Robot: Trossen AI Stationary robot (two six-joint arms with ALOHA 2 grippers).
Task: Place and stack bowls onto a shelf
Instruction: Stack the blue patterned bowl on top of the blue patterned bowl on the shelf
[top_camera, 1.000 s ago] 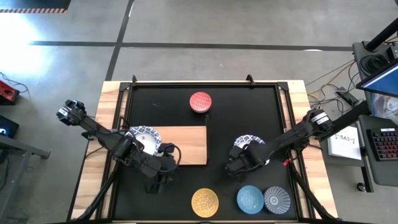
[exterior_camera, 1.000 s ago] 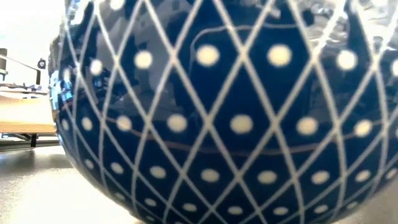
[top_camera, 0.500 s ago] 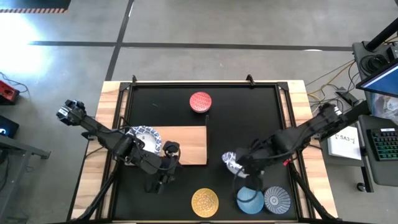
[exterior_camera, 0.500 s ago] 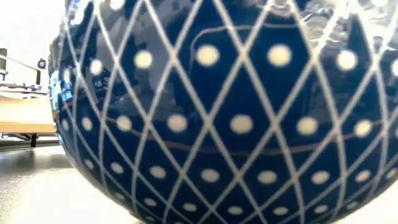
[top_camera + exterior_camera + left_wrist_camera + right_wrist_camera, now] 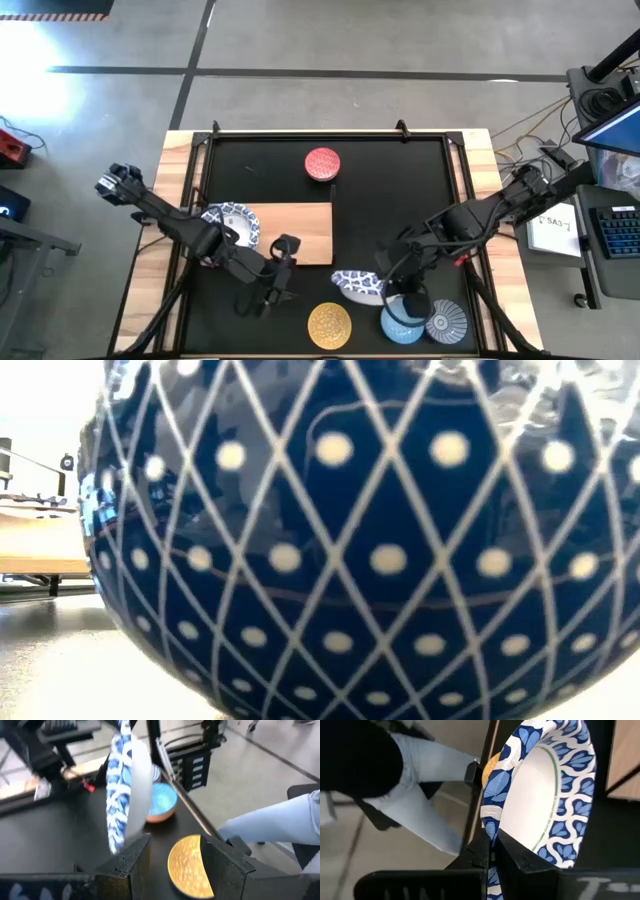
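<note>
My right gripper [image 5: 388, 288] [image 5: 492, 857] is shut on a large white bowl with a blue patterned rim [image 5: 358, 285] [image 5: 545, 790], in the air over the table's near part. The left wrist view shows this bowl [image 5: 125, 785] almost edge-on. My left gripper [image 5: 280, 287] [image 5: 175, 865] is open near the shelf's near edge and touches nothing. The yellow bowl [image 5: 187, 865] [image 5: 330, 325] lies beyond its fingers. Another large bowl [image 5: 232, 222] sits on the left end of the light-wood shelf [image 5: 295, 235]. The red bowl [image 5: 322, 163] stands on the table behind the shelf. My right gripper pinches the large bowl's rim [image 5: 490, 827], one finger on the white inside and one on the outside. It comes at the bowl from the table's right side. The bowl is lifted clear and steeply tilted, standing nearly on its edge.
The light blue bowl [image 5: 403, 320] [image 5: 160, 802] and the grey-blue bowl [image 5: 445, 322] stand at the near edge, right of the yellow one. A dark blue patterned bowl wall [image 5: 350, 540] fills the low view. A person's leg [image 5: 270, 827] shows beyond the near edge.
My right gripper has carried the large bowl from its spot right of the shelf toward the near edge and leftward, lifting it clear and tipping it steeply. My left gripper has shifted a little to the right.
</note>
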